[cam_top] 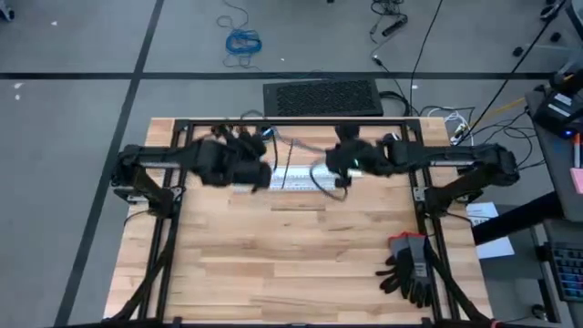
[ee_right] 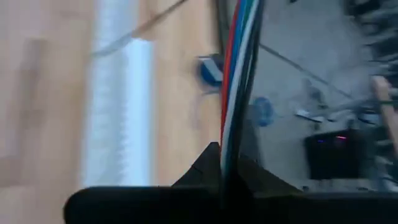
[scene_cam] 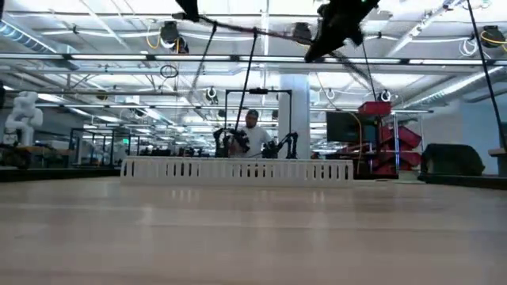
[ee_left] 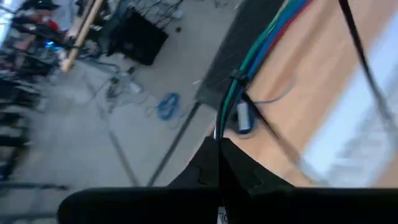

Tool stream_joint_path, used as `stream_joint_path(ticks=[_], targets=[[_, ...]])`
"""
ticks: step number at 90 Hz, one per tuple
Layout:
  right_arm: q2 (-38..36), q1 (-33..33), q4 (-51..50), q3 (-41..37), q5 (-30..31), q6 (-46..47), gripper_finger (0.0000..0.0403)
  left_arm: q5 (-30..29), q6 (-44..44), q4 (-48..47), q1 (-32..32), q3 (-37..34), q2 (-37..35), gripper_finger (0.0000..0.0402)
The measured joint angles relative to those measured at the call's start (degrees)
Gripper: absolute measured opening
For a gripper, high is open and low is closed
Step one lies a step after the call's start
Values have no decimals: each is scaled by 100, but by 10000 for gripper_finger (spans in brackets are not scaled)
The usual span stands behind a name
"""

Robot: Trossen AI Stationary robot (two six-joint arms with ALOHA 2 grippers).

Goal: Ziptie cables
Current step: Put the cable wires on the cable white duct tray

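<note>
Both arms raised over the table's far edge, cables (ee_left: 239, 81) stretched between them above the white duct (scene_cam: 238, 169). Left gripper (ee_left: 219, 149) and right gripper (ee_right: 225, 158) each pinch one end, jaws pressed on the wires. Three zipties look cinched already; next likely calls for lowering the cables, with no tie visible loose.

A big open robotics lab or industrial hall. The low view shows a high ceiling (scene_cam: 95, 55) of white beams and strip lights, a person (scene_cam: 252, 133) at another arm rig, a white humanoid robot (scene_cam: 22, 115) and a red rack (scene_cam: 388, 138). Grey concrete floor (cam_top: 64, 109) with loose cords surrounds the wooden bench (cam_top: 291, 246).
</note>
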Motion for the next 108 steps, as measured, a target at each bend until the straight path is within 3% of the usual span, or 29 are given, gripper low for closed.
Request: stream_joint_path(ticks=[18,32,49,65,77,108], targets=[[531,-982,432,407,-44,-506,0,756,1691,1031,1468,0,2,0],[942,-1329,337,497,-289,-612,0,1451,2401,1805,2132,-104,2,0],[1532,-1514,-304,497,-1204,52,0,2101,2675,2468,2544,-1284,36,0],[2055,-1300,-423,503,-1549,686,0,2131,2740,2742,2563,-2993,37,0],[2414,-1029,-500,503,-2012,1034,0,2271,2356,3130,2377,-3831,31,0],[3017,-274,-658,488,-2105,1381,0,2237,1482,3355,1347,-4199,24,0]])
